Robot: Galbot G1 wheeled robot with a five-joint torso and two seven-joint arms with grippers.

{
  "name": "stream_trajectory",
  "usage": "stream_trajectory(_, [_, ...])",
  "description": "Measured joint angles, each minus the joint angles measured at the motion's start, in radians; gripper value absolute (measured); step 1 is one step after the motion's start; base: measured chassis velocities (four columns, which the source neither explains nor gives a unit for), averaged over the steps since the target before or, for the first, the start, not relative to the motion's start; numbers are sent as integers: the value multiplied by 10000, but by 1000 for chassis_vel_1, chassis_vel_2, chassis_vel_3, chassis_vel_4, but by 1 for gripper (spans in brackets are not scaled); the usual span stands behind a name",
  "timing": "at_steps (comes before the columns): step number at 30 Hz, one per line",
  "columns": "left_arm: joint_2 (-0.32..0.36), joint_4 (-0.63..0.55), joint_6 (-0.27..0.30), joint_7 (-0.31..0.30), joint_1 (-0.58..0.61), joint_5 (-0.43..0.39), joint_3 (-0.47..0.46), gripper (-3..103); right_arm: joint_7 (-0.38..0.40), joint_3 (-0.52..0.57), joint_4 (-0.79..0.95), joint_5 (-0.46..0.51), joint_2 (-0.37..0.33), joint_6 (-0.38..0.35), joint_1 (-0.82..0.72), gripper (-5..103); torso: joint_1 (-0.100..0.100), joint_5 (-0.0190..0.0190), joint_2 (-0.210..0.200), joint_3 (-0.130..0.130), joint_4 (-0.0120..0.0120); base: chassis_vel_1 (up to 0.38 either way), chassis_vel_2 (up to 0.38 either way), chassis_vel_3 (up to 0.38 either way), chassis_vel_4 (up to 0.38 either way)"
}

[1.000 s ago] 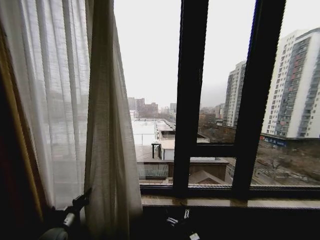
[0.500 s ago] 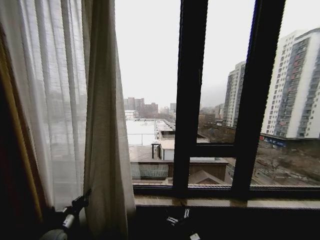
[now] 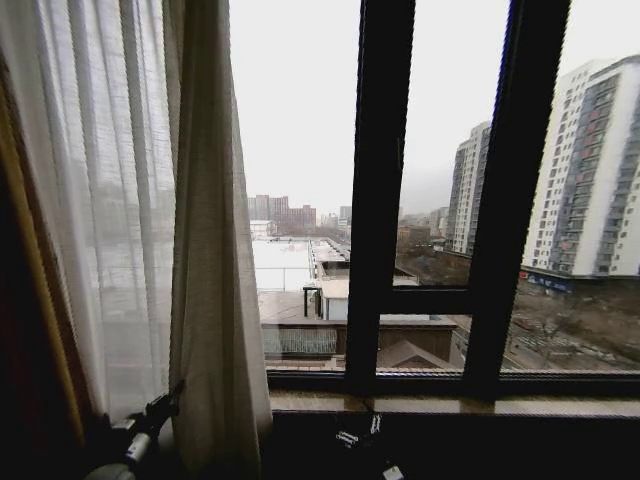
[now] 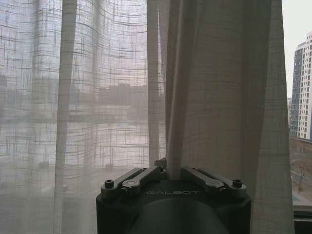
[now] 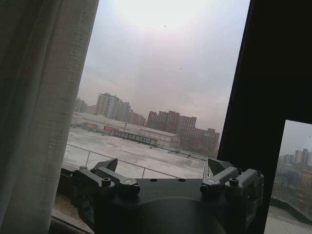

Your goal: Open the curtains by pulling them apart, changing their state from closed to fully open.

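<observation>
At frame's lower left, left claw (image 4: pixel 173 171) pinching curtains (image 4: pixel 214 97).

You have open glass across the middle of the frame, between the bunched curtains (image 3: pixel 215 300) at left and the black window frame bars (image 3: pixel 380 200) right of centre. The sill (image 3: pixel 450 405) closes the bottom; a dark drape (image 3: pixel 20 330) blocks the far left edge.
</observation>
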Motion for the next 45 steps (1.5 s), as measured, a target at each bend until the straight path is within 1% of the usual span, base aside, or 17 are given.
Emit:
stream_trajectory(8, [31,-2,-9,15,55,12,-88,0,-12,-80,-55,8,1,0,108,100,0,-3,0,0,2,-35,161,35,-169])
stream_trajectory(13, [61,1,-11,19,48,13,-83,0,-26,-230,-80,237,2,43,116,100,10,0,-4,3,2,-66,150,65,-118])
stream_trajectory(18, [58,20,-11,19,68,19,-56,0,-33,-250,-103,345,-2,101,122,100,3,0,-3,1,-1,0,0,0,0])
stream_trajectory(23, [77,46,-10,18,77,22,-75,0,-48,-286,-104,399,1,186,180,100,-4,-2,0,-1,4,0,0,0,0])
stream_trajectory(31, [99,86,-11,35,75,22,-95,0,-54,-299,-115,291,1,85,187,100,1,0,-1,0,-2,0,0,0,0])
stream_trajectory(37, [102,122,-11,58,28,13,-72,0,-25,-267,-124,292,1,77,178,100,1,-2,-1,0,3,0,0,0,0])
stream_trajectory(41, [231,137,-10,65,-50,-17,-35,0,-22,-250,-128,290,1,76,178,100,1,-6,-1,1,-1,0,0,0,0])
stream_trajectory(42, [329,111,6,58,-35,-10,-103,0,-21,-244,-138,285,1,76,173,100,1,-10,-2,2,-2,0,0,0,0])
stream_trajectory(43, [483,92,16,36,69,32,-362,0,-20,-235,-149,282,0,76,165,100,2,-7,-2,3,-2,0,0,0,0])
stream_trajectory(44, [483,92,16,36,69,32,-362,0,-20,-235,-149,282,0,76,165,100,2,-7,-2,3,-2,0,0,0,0])
stream_trajectory(45, [564,65,17,21,197,45,-649,0,-20,-232,-157,281,0,75,163,100,3,-8,-2,3,-1,0,0,0,0])
